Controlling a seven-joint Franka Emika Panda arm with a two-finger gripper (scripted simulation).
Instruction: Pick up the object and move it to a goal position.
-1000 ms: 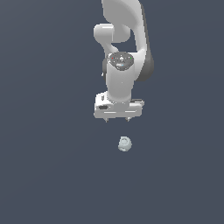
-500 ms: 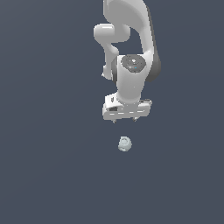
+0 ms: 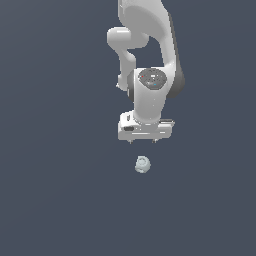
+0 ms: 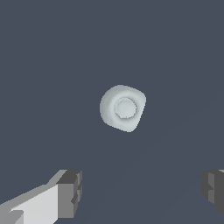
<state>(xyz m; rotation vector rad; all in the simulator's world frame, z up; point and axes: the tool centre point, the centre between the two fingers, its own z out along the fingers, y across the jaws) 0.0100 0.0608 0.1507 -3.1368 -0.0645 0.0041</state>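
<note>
We see the object, a small pale grey-green lump with a ring-like top, lying alone on the dark surface, just beyond the tips of our claw and not touching it. The claw is spread wide and holds nothing; in the wrist view its fingers stand far apart, the object ahead of the gap. We judge the object light, rigid and somewhat rounded, so it may slip; we would close across its wider body, below the ring.
</note>
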